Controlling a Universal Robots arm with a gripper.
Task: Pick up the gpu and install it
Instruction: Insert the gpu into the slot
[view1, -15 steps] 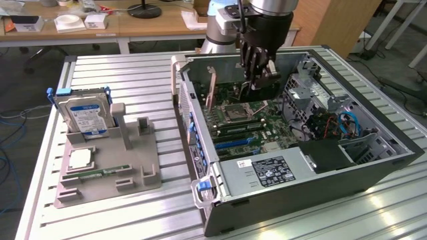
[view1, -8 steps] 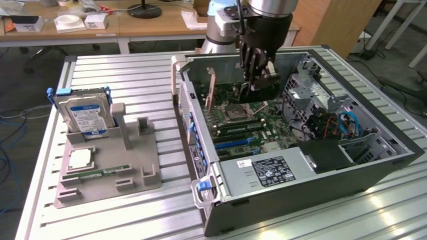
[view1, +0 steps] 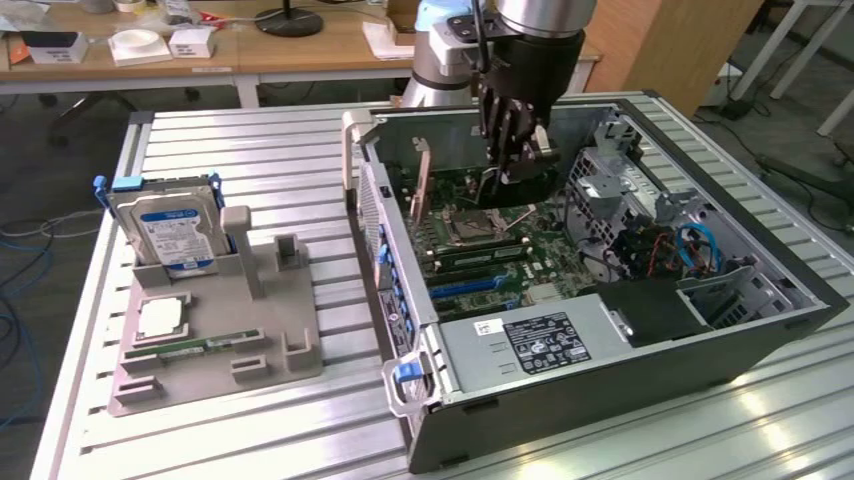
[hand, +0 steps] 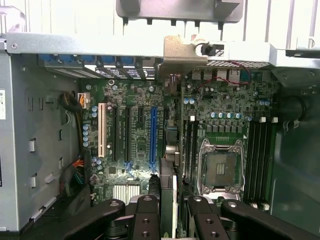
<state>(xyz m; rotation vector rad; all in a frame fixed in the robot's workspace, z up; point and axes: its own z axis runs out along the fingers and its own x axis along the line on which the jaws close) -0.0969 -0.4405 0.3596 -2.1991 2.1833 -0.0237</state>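
Observation:
My gripper (view1: 518, 172) reaches down into the open computer case (view1: 747, 290), over the motherboard (view1: 494, 255). In the wrist view its black fingers (hand: 145, 217) are shut on the gpu (hand: 171, 192), a thin green card seen edge-on between them. The card stands on edge just beside the long blue slot (hand: 153, 135), on the side toward the CPU socket (hand: 220, 167). Its silver end bracket (hand: 184, 49) hangs in the air near the case's rear wall. The card's edge is not in a slot.
On the exterior view's left, a grey fixture (view1: 267, 330) holds a blue-labelled hard drive (view1: 167, 225), a CPU (view1: 160, 318) and a memory stick (view1: 200, 345). The power supply (view1: 534, 342) fills the case's near corner. Desks with clutter stand behind.

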